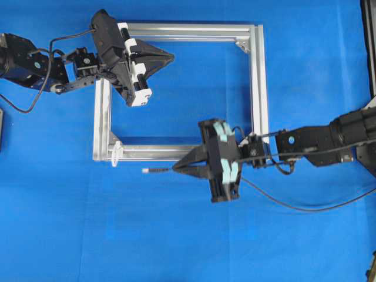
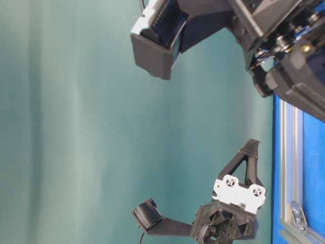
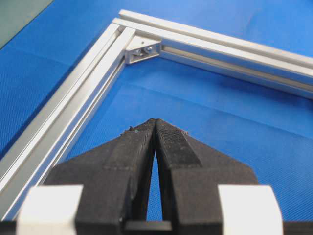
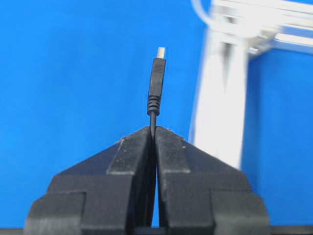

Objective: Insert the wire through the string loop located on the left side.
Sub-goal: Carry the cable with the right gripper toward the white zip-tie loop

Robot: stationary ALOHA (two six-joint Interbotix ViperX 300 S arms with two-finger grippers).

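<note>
My right gripper point(image 1: 175, 169) is shut on the wire point(image 1: 157, 170) just behind its plug, in front of the frame's near rail. The plug points left, its metal tip toward the frame's lower-left corner. In the right wrist view the plug point(image 4: 156, 83) stands straight out of the shut fingertips point(image 4: 168, 142). The string loop point(image 1: 115, 154) is a small whitish bit at that lower-left corner, a short way left of the plug tip; it shows blurred in the right wrist view point(image 4: 203, 17). My left gripper point(image 1: 171, 57) is shut and empty inside the frame near its top rail, tips together point(image 3: 155, 121).
The silver aluminium frame point(image 1: 257, 88) lies flat on the blue mat, with a corner bracket point(image 3: 142, 50) ahead of the left gripper. The wire's slack point(image 1: 294, 205) trails right across the mat. Dark equipment sits at the right edge point(image 1: 371, 47).
</note>
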